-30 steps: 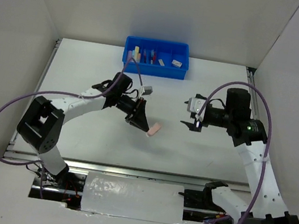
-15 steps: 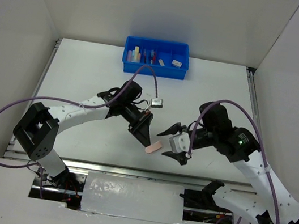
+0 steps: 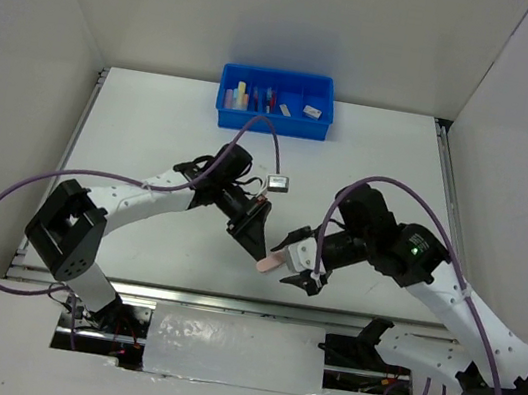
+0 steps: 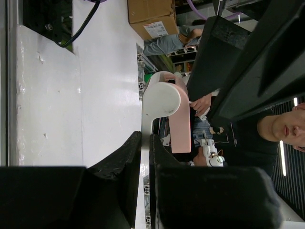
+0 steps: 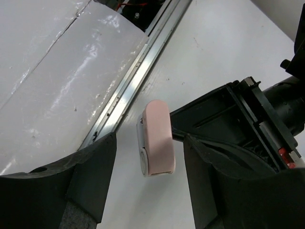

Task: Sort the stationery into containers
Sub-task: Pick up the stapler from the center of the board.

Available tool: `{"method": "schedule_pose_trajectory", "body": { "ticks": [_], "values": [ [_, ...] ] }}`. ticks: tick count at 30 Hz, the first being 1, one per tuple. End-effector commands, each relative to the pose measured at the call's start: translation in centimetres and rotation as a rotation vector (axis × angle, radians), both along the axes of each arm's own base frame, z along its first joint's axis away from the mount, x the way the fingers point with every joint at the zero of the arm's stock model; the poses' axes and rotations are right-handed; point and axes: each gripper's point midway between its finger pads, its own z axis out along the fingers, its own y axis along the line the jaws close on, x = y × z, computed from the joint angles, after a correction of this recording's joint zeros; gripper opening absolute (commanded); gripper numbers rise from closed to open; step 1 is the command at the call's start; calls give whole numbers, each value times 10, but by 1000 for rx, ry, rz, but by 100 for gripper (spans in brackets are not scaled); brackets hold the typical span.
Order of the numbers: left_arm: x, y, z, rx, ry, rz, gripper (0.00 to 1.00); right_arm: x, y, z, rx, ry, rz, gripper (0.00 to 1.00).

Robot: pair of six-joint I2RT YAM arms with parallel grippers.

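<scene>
A small pink and white stationery piece (image 3: pixel 272 260) hangs well above the table near its front edge, with my left gripper (image 3: pixel 260 250) shut on its thin white edge. The left wrist view shows the piece (image 4: pixel 179 119) sticking out past the shut gripper (image 4: pixel 145 145). My right gripper (image 3: pixel 296 266) stands open around it. In the right wrist view the piece (image 5: pixel 158 138) lies between the two fingers (image 5: pixel 93 179) with a gap on each side. The blue tray (image 3: pixel 273 118) at the far edge holds a pale yellow bar (image 3: pixel 242 93), pens (image 3: pixel 267 97) and a white eraser (image 3: pixel 311 111).
A metal rail (image 5: pixel 128 90) runs along the table's near edge, with a shiny white sheet (image 3: pixel 236 350) beyond it. White walls enclose the left, right and back. Purple cables (image 3: pixel 257 120) loop over both arms.
The left gripper carried the pink piece nearer the front edge. The right arm swung down from mid right to it, and its jaws narrowed around the piece.
</scene>
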Motion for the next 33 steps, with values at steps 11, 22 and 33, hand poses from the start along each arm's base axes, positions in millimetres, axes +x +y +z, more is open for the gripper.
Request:
{"method": "schedule_pose_trajectory", "body": {
  "ticks": [11,22,33],
  "values": [
    [0,-7,-3,9,-23,-14,0,4,2,-1,-100,-49,-10,58],
    [0,-9,-4,10,-26,-27,0,0,4,-16,-158,-56,15,57],
    [-6,-10,-4,9,-29,-39,0,3,7,-22,-170,-62,22,50]
  ]
}}
